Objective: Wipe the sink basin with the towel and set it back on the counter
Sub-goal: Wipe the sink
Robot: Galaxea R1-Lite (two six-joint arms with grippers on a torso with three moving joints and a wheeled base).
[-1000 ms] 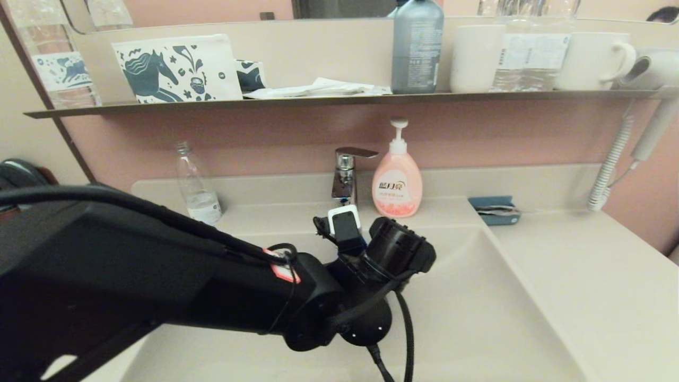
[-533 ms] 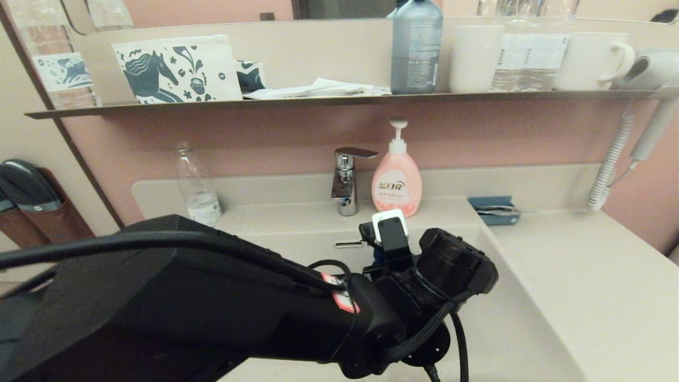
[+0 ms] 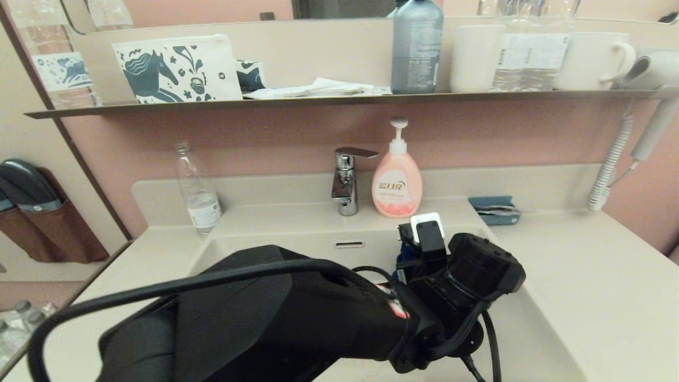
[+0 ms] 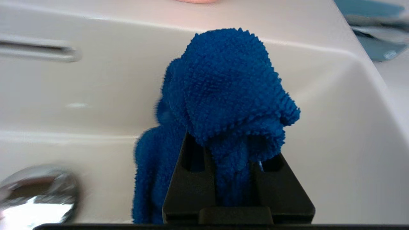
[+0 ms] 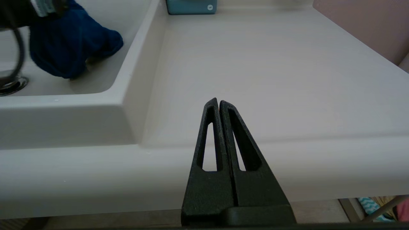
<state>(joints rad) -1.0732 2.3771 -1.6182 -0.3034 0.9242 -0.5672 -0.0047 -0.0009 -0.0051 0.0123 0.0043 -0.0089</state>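
Two arms are in play, and only the left one is at work. Largest is the desk (image 3: 594, 286), a cream vanity top running right of the sink basin (image 3: 520, 339), whose slot overflow (image 3: 349, 244) sits in the back wall and whose chrome drain plug (image 4: 35, 195) lies on the floor. Above, a thin shelf (image 3: 339, 98) carries a grey bottle (image 3: 417, 48) and white mugs (image 3: 594, 59). On the ledge behind the basin stand the faucet (image 3: 347, 180), a pink soap dispenser (image 3: 397, 183) and a clear bottle (image 3: 197, 191); a small teal tray (image 3: 493, 210) lies at the desk's back. The left pincer (image 4: 232, 179) reaches into the basin's right part, clamped tight on the blue towel (image 4: 227, 95), which hangs bunched near the right wall, beside the drain plug. The right pincer (image 5: 219, 103) hangs just off the desk's front edge, its fingers pressed together on nothing.
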